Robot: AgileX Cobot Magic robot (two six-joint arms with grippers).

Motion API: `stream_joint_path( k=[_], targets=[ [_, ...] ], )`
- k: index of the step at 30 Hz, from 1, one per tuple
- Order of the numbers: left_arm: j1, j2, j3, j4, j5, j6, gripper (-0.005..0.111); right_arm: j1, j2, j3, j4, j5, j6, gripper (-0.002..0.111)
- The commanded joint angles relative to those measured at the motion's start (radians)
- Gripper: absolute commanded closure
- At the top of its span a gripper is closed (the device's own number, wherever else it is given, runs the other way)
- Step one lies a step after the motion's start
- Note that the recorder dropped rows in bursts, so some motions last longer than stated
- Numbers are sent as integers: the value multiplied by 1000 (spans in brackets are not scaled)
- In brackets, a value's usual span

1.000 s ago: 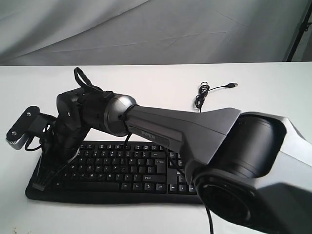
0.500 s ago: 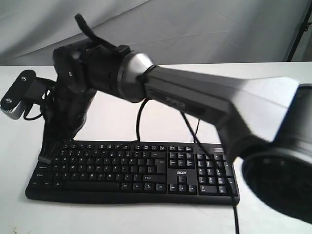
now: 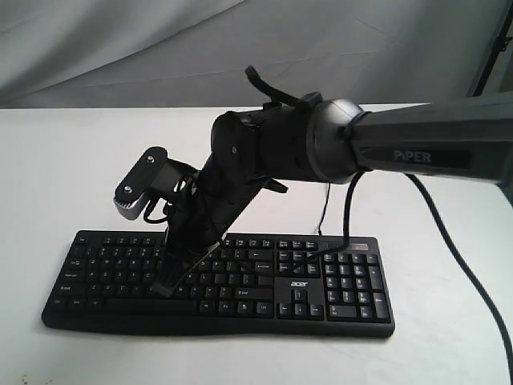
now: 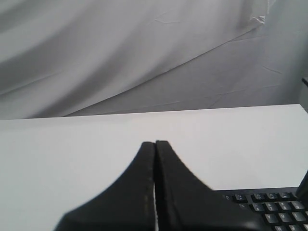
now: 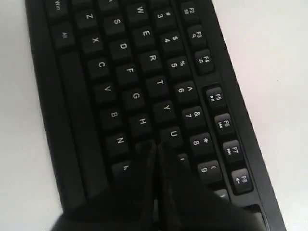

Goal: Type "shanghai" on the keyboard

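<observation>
**Colleague:** What do your feeds show of the room?

**Operator:** I see a plain white table (image 3: 72, 160) with a grey cloth backdrop (image 3: 160, 48) hung behind it. A dark stand pole (image 3: 490, 48) runs up the far right edge of the exterior view.

**Colleague:** And the arms?

**Operator:** My right arm (image 3: 433, 148) comes in from the right, marked PIPER on its link. It reaches past the middle, and the wrist bends steeply down. Its wrist camera (image 3: 140, 183) sticks out on the left side, and a black cable (image 3: 449, 241) loops down beside the arm. The right gripper (image 3: 164, 285) points down into the letter keys with its two fingers pressed flat together and nothing between them. I only see the left gripper (image 4: 155, 143) through its own wrist camera. It hangs over bare table with its fingers likewise pressed together and holding nothing.

**Colleague:** Where is the keyboard?

**Operator:** The keyboard (image 3: 321, 297) lies flat along the near edge of the table, with its number pad on the right and the acer logo (image 3: 298, 283) facing me. In the right wrist view the fingertips sit just past H, between U and N. They hide the key beneath them, and I cannot tell whether they touch it. One corner of the keyboard shows near the left gripper, apart from its tips.
</observation>
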Motion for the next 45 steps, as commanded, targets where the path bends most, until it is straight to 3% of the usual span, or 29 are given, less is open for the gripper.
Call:
stream_joint_path(
  k=[1, 45],
  targets=[
    [-6, -2, 2, -7, -5, -3, 107, -4, 15, 10, 37, -34, -23, 108],
    [-6, -2, 2, -7, -5, -3, 107, -40, 108, 10, 38, -90, -38, 108]
  ],
)
